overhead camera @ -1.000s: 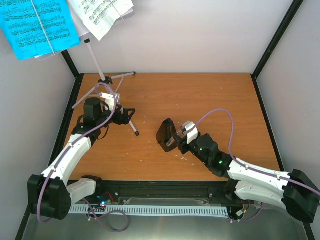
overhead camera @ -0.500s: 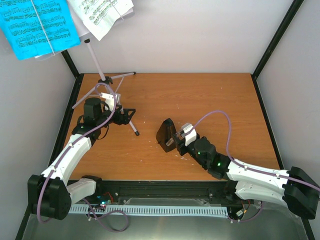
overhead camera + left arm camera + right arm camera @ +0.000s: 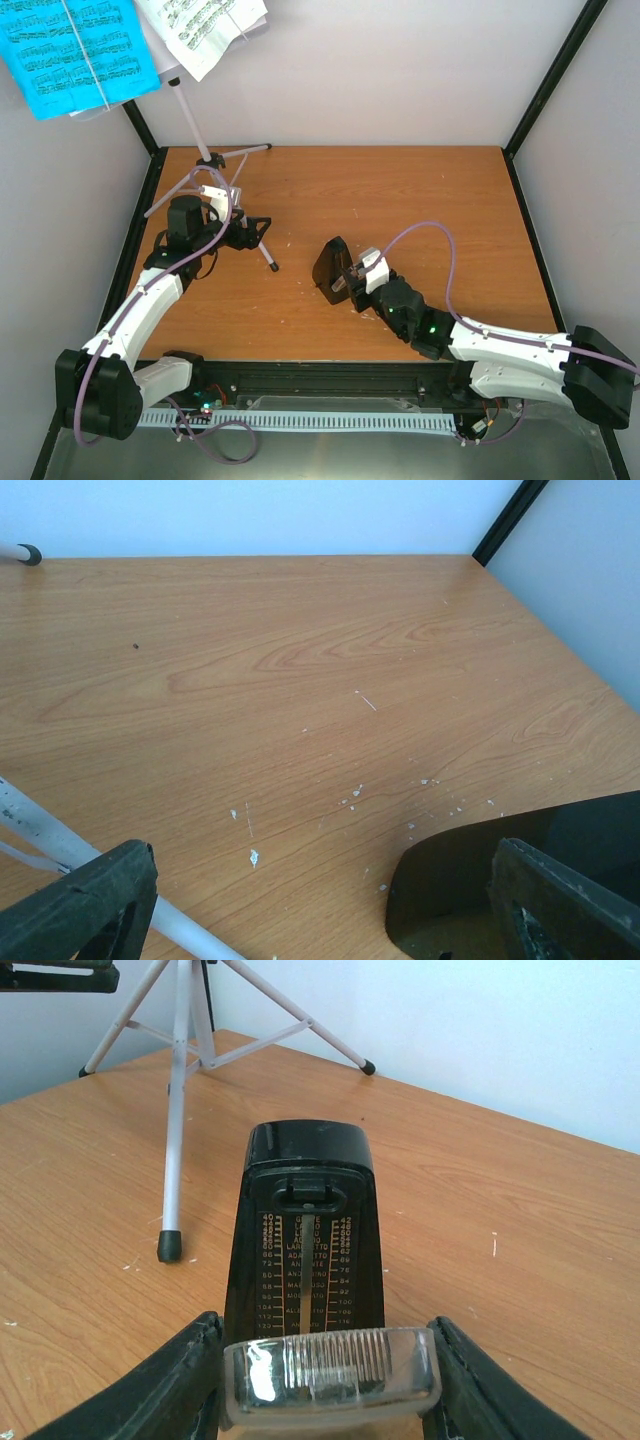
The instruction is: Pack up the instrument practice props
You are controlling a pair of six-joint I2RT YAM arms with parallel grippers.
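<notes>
The black pyramid metronome (image 3: 328, 266) stands upright at mid-table, its scale face toward my right gripper (image 3: 352, 280). In the right wrist view the metronome (image 3: 305, 1210) is just ahead and my right gripper (image 3: 328, 1380) is shut on the clear cover (image 3: 330, 1372), held against the metronome's base. The silver tripod music stand (image 3: 208, 160) stands at the far left, and shows in the right wrist view (image 3: 178, 1110). My left gripper (image 3: 250, 232) is open beside one tripod leg (image 3: 40, 830), which runs past the left finger (image 3: 90, 905). Blue sheets (image 3: 75, 50) and white sheets (image 3: 205, 28) sit on the stand's tray.
The wooden table (image 3: 420, 200) is walled by grey panels and black frame posts (image 3: 555, 75). The tripod's leg foot (image 3: 168, 1245) rests left of the metronome. Small white specks (image 3: 352, 792) dot the tabletop.
My right gripper has barely moved and still holds the clear cover at the metronome. The left arm has not moved.
</notes>
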